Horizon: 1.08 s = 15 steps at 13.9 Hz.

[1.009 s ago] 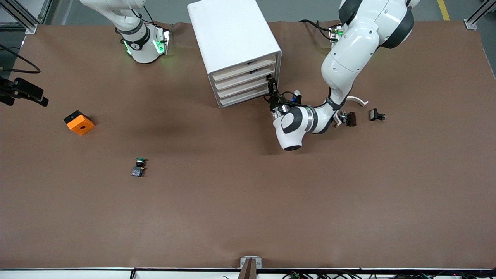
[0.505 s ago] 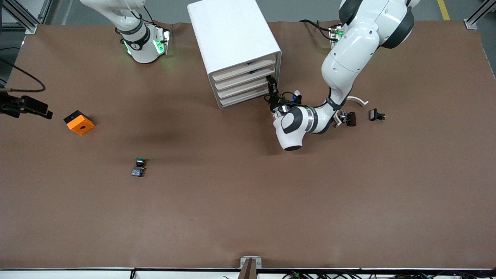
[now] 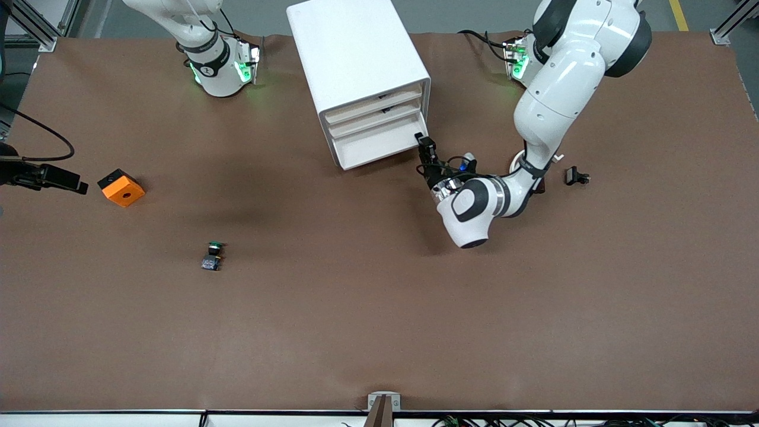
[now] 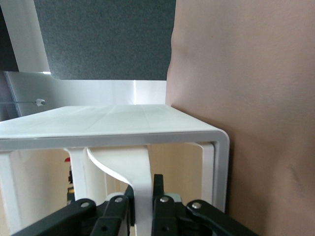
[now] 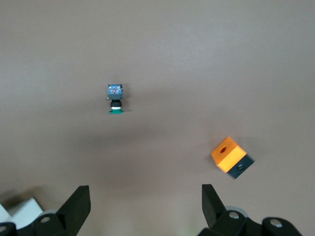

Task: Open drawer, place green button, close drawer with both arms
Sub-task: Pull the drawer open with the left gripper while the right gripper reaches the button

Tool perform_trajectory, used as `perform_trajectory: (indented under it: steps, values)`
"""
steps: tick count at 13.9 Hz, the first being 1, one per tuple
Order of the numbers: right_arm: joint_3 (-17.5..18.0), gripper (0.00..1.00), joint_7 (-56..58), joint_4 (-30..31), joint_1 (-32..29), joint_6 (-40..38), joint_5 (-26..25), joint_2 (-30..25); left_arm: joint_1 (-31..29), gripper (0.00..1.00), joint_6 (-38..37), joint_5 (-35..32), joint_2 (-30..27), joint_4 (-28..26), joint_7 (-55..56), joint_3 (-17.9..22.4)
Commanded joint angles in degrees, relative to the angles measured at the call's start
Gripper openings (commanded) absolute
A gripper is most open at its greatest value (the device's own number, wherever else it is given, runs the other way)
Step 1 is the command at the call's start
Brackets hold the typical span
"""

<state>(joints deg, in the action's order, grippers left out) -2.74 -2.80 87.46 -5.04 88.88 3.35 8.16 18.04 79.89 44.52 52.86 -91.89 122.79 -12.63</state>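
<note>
White drawer [image 3: 379,147] now sticks out of the cabinet [image 3: 356,65] in the upper middle of the frame; a second ago all the fronts sat flush. It's the third one down. Left tool [image 3: 425,144] is pinched shut on the drawer's handle [image 4: 134,184] and has backed away from the cabinet with it. Right tool [image 5: 145,206] is spread wide, up over the surface [image 3: 379,332] at the middle-left edge of the frame, coming down. Button [image 3: 212,255] lies untouched, lower left of centre, near the orange block [image 3: 121,187]. No readable labels or writing anywhere.
</note>
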Motion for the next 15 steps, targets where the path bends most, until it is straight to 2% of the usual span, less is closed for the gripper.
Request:
perform_trajectory:
  steps: [1,5,9,10,11,12,14,15]
  values:
    - [0.6,1.0,-12.8,-0.7,3.5,-1.5,0.6,-0.4,-2.9,0.18,-1.1,3.0,-0.6,1.0,-0.6,-0.3]
    - [0.5,1.0,-26.4,-0.7,9.9,-1.5,0.6,-0.5,-5.8,0.18,-1.1,5.4,-0.3,2.8,-0.8,-0.2]
    - [0.5,1.0,-28.8,0.2,11.5,0.3,0.4,-0.5,-6.6,0.2,-1.1,5.8,-0.2,3.1,-0.8,-0.2]
    - [0.5,1.0,-28.6,1.1,11.7,2.5,0.4,-0.4,-6.6,0.49,-1.1,5.8,-0.2,3.0,-0.8,-0.1]
    - [0.5,1.0,-28.4,3.2,12.2,6.1,0.4,-0.3,-6.5,0.91,-1.1,5.8,-0.2,3.0,-0.8,-0.1]
    - [0.5,1.0,-28.0,6.1,13.2,10.7,0.1,-0.3,-6.5,1.0,-1.1,5.8,-0.2,3.0,-0.8,-0.1]
    - [0.5,1.0,-24.9,10.2,14.4,19.8,-0.4,1.8,-6.4,1.0,-1.0,5.1,-0.3,3.2,-1.0,0.0]
    - [0.5,1.0,-21.6,10.4,14.4,21.9,-0.9,3.9,-6.4,1.0,-1.0,4.8,-0.4,3.2,-1.0,0.0]
